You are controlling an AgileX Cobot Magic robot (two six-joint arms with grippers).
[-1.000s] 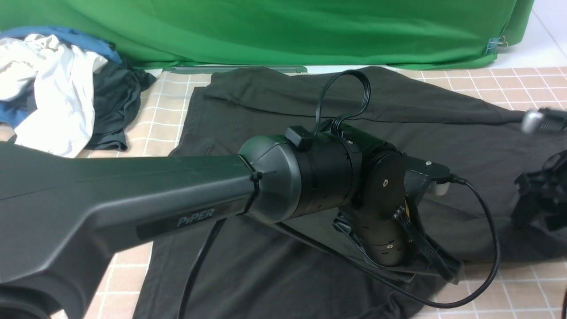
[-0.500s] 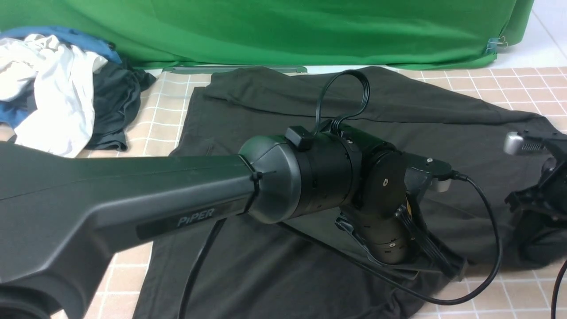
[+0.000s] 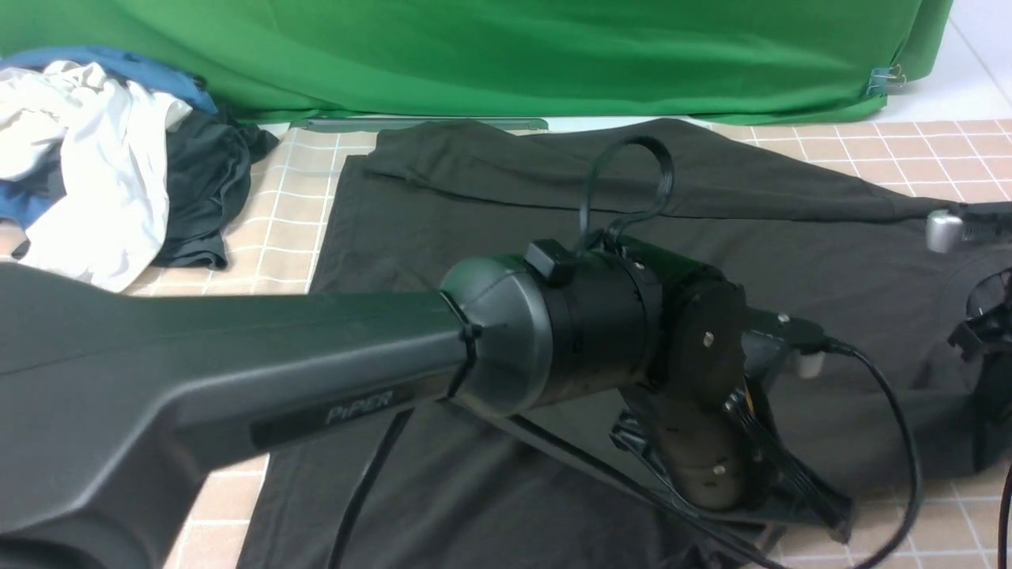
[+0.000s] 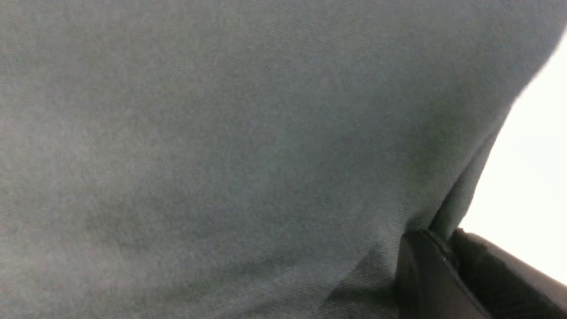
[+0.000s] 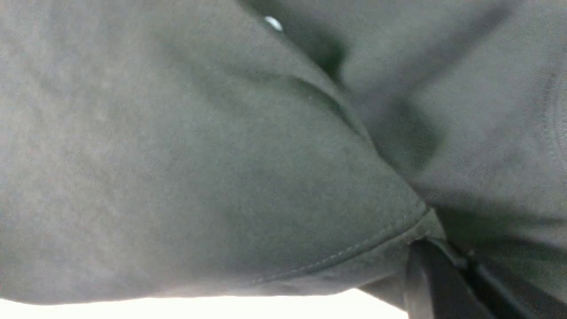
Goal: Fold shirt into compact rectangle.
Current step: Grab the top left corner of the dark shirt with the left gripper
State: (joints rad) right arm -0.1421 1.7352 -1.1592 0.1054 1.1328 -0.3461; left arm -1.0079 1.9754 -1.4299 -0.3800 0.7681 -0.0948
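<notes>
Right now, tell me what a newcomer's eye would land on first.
The dark left arm fills the front view's foreground, reaching across the black shirt spread on the checked tabletop. Behind hangs a bright green backdrop, with a heap of clothes at far left.

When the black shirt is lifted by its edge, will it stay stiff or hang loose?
Likely loose: the shirt drapes in soft folds beside the right tool. It is probably light for its size, since the cloth lies thin and flat where it is spread out.
</notes>
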